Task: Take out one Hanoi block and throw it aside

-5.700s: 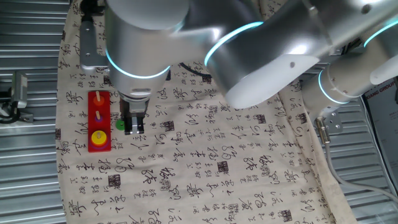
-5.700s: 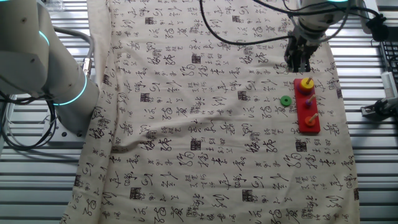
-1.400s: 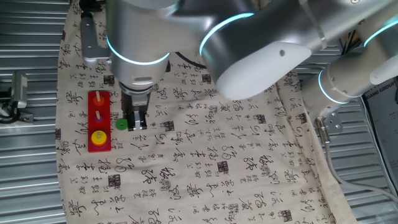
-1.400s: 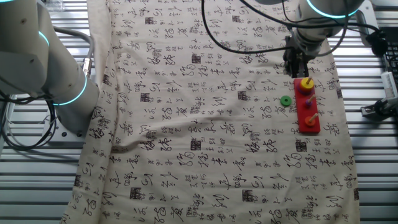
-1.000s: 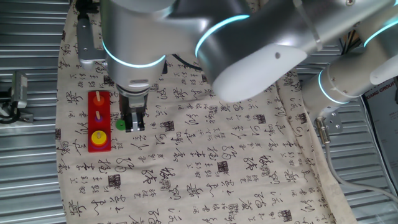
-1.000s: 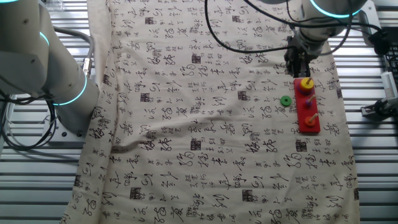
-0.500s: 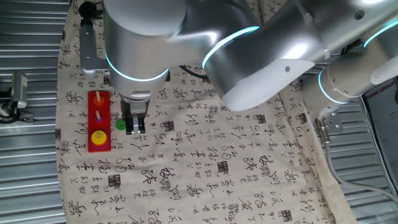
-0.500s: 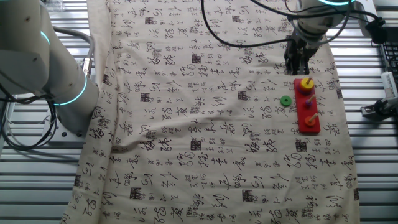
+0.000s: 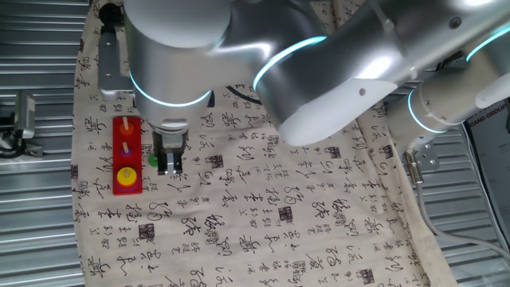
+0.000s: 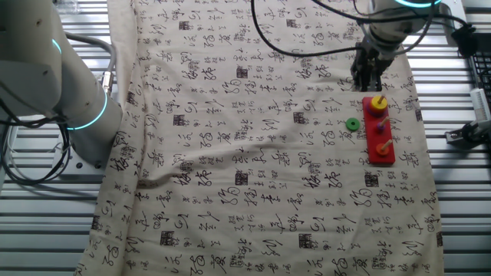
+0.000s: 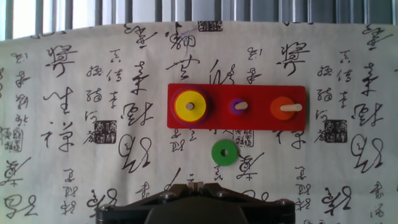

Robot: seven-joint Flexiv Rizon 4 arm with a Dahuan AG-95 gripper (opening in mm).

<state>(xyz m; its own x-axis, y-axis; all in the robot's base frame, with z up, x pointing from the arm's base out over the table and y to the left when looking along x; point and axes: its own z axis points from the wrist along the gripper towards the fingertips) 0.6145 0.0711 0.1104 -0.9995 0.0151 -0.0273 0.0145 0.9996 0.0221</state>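
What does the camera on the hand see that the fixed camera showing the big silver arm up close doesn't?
Only the hand view shows the whole green ring, and all three pegs from above. Only that fixed view shows the arm, hanging beside the red base. Both show the yellow ring on its peg and the green ring lying on the cloth.

calligraphy-printed cloth (image 10: 253,153), ribbed metal table (image 9: 36,223)
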